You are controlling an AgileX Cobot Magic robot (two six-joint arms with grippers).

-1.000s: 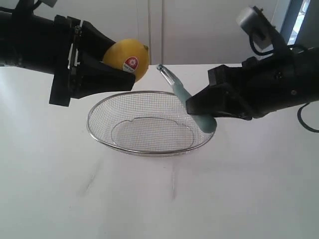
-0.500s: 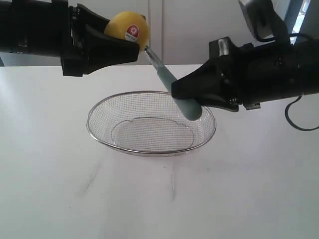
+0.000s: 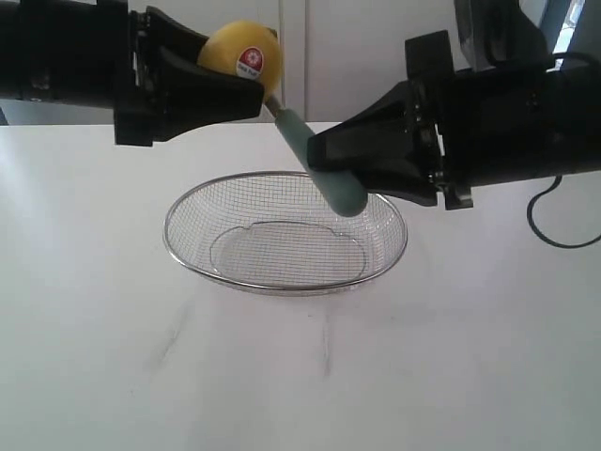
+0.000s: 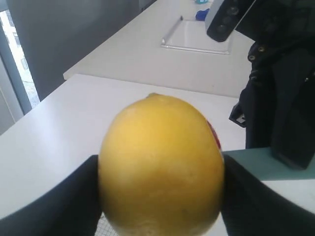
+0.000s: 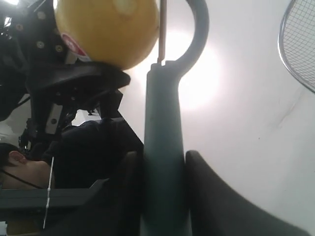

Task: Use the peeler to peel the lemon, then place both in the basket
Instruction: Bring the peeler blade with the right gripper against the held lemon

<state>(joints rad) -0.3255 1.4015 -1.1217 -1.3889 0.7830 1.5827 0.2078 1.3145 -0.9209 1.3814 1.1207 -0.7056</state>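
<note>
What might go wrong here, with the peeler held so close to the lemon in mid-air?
1. The lemon is round and pinched only at its sides by the left gripper, high over the table. A push from the blade might roll it or pop it out, perhaps missing the basket.
2. The right gripper holds the peeler low on its handle, far from the blade, so it may twist in the grip and skid instead of cutting.

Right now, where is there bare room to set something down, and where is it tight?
The basket holds nothing; its near half is open above. The table is bare in front of the basket and at its sides. It is crowded above the basket's far rim, where the lemon in the left gripper meets the peeler in the right gripper.
</note>
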